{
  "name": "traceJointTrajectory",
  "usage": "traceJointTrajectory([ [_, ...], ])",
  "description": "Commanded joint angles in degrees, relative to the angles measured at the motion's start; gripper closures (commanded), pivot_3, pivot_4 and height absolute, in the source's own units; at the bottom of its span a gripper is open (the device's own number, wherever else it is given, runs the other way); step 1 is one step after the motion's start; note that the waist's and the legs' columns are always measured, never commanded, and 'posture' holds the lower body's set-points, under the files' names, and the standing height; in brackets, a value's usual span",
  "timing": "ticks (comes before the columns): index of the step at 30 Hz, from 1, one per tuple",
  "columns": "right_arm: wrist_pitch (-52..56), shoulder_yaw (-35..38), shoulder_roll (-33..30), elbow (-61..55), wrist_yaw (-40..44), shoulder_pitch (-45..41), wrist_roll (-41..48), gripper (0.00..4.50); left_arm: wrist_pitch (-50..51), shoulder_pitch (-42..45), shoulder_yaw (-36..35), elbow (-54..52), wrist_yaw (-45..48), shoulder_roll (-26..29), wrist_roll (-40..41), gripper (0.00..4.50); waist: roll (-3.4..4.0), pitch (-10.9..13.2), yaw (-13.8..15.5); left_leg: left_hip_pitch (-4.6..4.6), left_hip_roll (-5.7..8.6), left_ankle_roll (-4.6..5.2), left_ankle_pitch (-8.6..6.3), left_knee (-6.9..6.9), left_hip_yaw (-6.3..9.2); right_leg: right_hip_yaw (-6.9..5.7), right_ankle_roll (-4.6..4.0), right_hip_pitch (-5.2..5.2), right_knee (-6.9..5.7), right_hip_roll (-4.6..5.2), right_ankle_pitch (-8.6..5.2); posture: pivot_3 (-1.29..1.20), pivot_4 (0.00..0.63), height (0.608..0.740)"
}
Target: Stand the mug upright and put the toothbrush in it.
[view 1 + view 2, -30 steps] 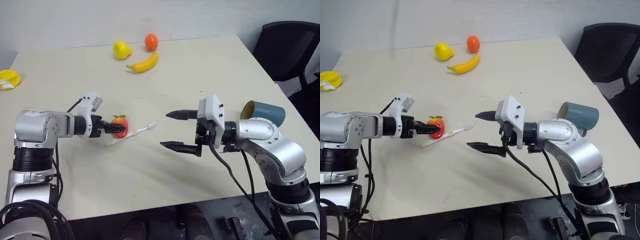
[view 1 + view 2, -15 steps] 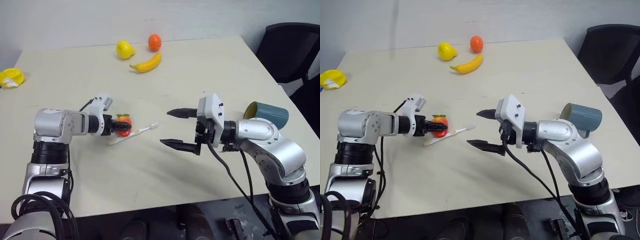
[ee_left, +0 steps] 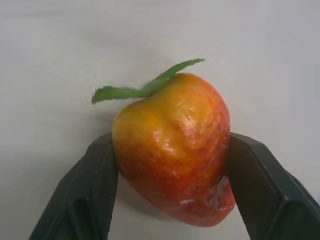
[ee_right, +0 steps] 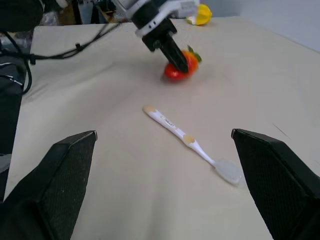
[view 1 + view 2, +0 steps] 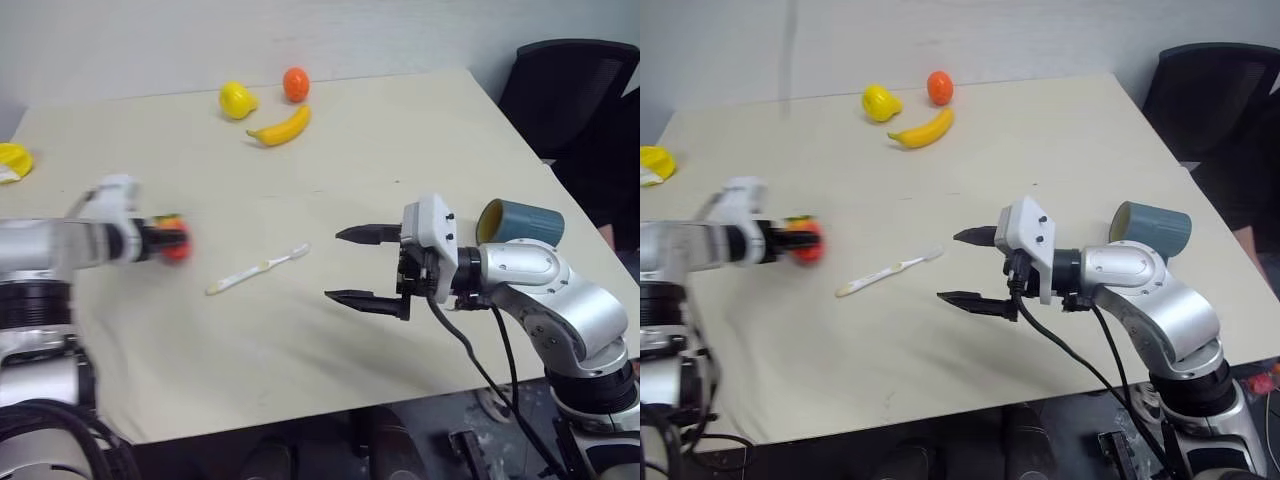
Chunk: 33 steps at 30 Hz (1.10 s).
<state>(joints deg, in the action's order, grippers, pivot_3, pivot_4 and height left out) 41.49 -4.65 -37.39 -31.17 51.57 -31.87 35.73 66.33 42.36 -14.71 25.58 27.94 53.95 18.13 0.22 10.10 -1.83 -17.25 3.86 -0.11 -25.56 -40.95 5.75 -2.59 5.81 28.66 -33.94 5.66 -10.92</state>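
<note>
The teal-blue mug [image 5: 522, 222] lies on its side at the table's right edge, its yellow inside facing left, just behind my right arm. The cream toothbrush [image 5: 258, 268] lies flat mid-table, bristle head toward the right; it also shows as the toothbrush [image 4: 187, 142] between my right fingers' line of sight. My right gripper [image 5: 358, 267] hovers open, right of the toothbrush and apart from it. My left gripper [image 5: 172, 238] is far to the left, shut on a red-orange fruit [image 3: 175, 155] with a green leaf, well clear of the toothbrush.
A banana [image 5: 280, 128], a yellow fruit [image 5: 237, 99] and an orange [image 5: 294, 83] sit at the table's back. A yellow object [image 5: 12, 162] lies at the far left edge. A black chair [image 5: 565, 95] stands beyond the right edge.
My left gripper has closed on the red-orange fruit and carried it left, away from the toothbrush. The right arm, mug and toothbrush have stayed put.
</note>
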Motion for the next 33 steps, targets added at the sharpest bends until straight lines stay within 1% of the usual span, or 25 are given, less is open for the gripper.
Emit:
traceJointTrajectory([
  [1,-1.16,0.22,0.31,-0.02,1.77,-2.33,1.66,0.0,-7.37,-4.64,-7.56,7.29,-2.58,5.31,-2.49,1.68,0.0,0.0,0.11,0.0,0.03,0.0,0.0,-0.01,0.0,-0.01,0.0,-0.01,0.01,0.02,0.0,0.0,0.15,0.74],
  [3,-1.4,-0.38,1.12,1.1,2.39,-3.22,1.76,0.0,-10.87,-6.38,-10.79,11.57,-4.97,6.9,-3.08,1.68,-0.03,-0.02,0.3,0.0,0.06,0.01,0.0,-0.02,0.01,-0.05,-0.01,-0.04,0.02,0.05,0.01,0.0,0.15,0.74],
  [5,-1.88,-1.29,1.83,2.27,3.21,-3.9,1.33,0.0,-12.17,-7.75,-13.06,14.39,-4.92,7.59,-2.45,1.68,-0.09,-0.05,0.71,-0.03,0.11,0.02,-0.01,-0.06,-0.02,-0.16,-0.04,-0.1,0.05,0.1,0.05,0.0,0.15,0.74],
  [9,-3.12,-2.49,2.25,4.45,4.75,-4.91,0.15,0.0,-13.7,-10.77,-15.12,15.24,-5.77,6.68,-2.31,1.68,-0.2,-0.11,2.0,-0.07,0.27,0.13,-0.05,-0.21,-0.04,-0.26,0.0,-0.23,0.05,0.27,0.12,0.0,0.15,0.74],
  [11,-3.47,-2.61,2.38,5.44,5.17,-5.35,-0.15,0.0,-13.41,-12.17,-16.31,13.95,-6.5,5.71,-1.88,1.0,-0.24,-0.14,2.03,-0.08,0.32,0.18,-0.05,-0.23,-0.03,-0.26,0.02,-0.25,0.05,0.33,0.14,0.0,0.15,0.74],
  [12,-3.57,-2.61,2.39,5.7,5.34,-5.42,-0.27,0.0,-13.05,-12.69,-16.76,13.16,-6.55,5.39,-1.59,0.77,-0.24,-0.14,1.97,-0.06,0.34,0.2,-0.05,-0.23,-0.03,-0.26,0.03,-0.27,0.05,0.36,0.14,0.0,0.15,0.74],
  [14,-3.73,-2.61,2.21,5.9,5.56,-5.27,-0.41,0.0,-12.06,-13.68,-17.51,11.23,-6.62,5.16,-1.13,0.13,-0.24,-0.14,1.73,-0.05,0.33,0.21,-0.05,-0.21,-0.03,-0.24,0.05,-0.25,0.05,0.36,0.15,0.0,0.15,0.74],
  [15,-3.78,-2.56,2.03,5.85,5.6,-5.05,-0.46,0.0,-11.85,-14.21,-17.91,10.26,-6.61,5.34,-0.98,0.03,-0.25,-0.14,1.62,-0.05,0.32,0.2,-0.05,-0.2,-0.03,-0.24,0.05,-0.24,0.05,0.34,0.15,0.0,0.15,0.74],
  [20,-3.35,-1.16,1.47,4.92,4.82,-3.07,-0.12,0.0,-9.19,-14.57,-22.01,7.46,-6.2,8.11,1.08,0.03,-0.3,-0.17,1.55,-0.06,0.26,0.2,-0.05,-0.17,-0.02,-0.23,0.05,-0.2,0.06,0.29,0.15,0.0,0.15,0.74],
  [22,-3.11,-0.26,0.98,4.46,4.53,-2.19,0.2,0.0,-7.29,-14.35,-23.39,5.64,-4.36,10.16,2.36,0.03,-0.3,-0.17,1.51,-0.05,0.26,0.2,-0.05,-0.14,-0.01,-0.19,0.05,-0.17,0.07,0.29,0.15,0.0,0.15,0.74],
  [24,-2.65,1.2,0.37,4.08,3.95,-0.75,0.8,0.0,-5.83,-14.66,-26.04,2.81,0.0,12.84,5.13,0.03,-0.3,-0.17,1.54,-0.06,0.26,0.2,-0.05,-0.14,-0.01,-0.19,0.05,-0.16,0.07,0.29,0.15,0.0,0.15,0.74],
  [27,-2.37,2.66,-0.26,3.74,3.27,1.11,1.29,0.0,-4.74,-17.0,-29.41,-2.52,6.51,14.73,8.95,0.03,-0.31,-0.18,1.55,-0.06,0.26,0.22,-0.07,-0.12,0.01,-0.18,0.05,-0.17,0.09,0.31,0.15,0.0,0.15,0.74],
  [29,-2.0,3.88,-0.86,3.32,2.29,2.75,1.23,0.0,-3.78,-16.92,-32.15,-8.61,12.31,15.48,13.94,0.03,-0.31,-0.18,1.74,-0.04,0.25,0.24,-0.07,-0.09,0.03,-0.16,0.05,-0.18,0.1,0.33,0.15,0.0,0.15,0.74],
  [30,-1.93,4.28,-1.13,3.17,2.07,3.21,1.32,0.0,-3.37,-16.95,-32.98,-10.4,13.5,15.49,15.2,0.03,-0.31,-0.18,1.81,-0.07,0.26,0.24,-0.08,-0.12,0.03,-0.21,0.05,-0.2,0.12,0.37,0.15,0.0,0.15,0.74],
  [31,-1.29,5.41,-1.89,2.54,1.4,4.34,1.51,0.0,-2.54,-16.29,-31.64,-15.27,15.74,14.99,18.25,0.03,-0.31,-0.17,1.83,-0.05,0.26,0.24,-0.08,-0.13,0.02,-0.21,0.05,-0.23,0.11,0.39,0.15,0.0,0.15,0.74],
  [33,1.23,8.68,-4.95,0.06,-1.01,8.06,0.72,0.0,-1.56,-13.57,-24.55,-29.47,21.05,11.96,27.54,0.03,-0.31,-0.17,2.31,-0.06,0.25,0.27,-0.08,-0.15,0.04,-0.23,0.05,-0.25,0.11,0.49,0.15,0.0,0.15,0.74],
])
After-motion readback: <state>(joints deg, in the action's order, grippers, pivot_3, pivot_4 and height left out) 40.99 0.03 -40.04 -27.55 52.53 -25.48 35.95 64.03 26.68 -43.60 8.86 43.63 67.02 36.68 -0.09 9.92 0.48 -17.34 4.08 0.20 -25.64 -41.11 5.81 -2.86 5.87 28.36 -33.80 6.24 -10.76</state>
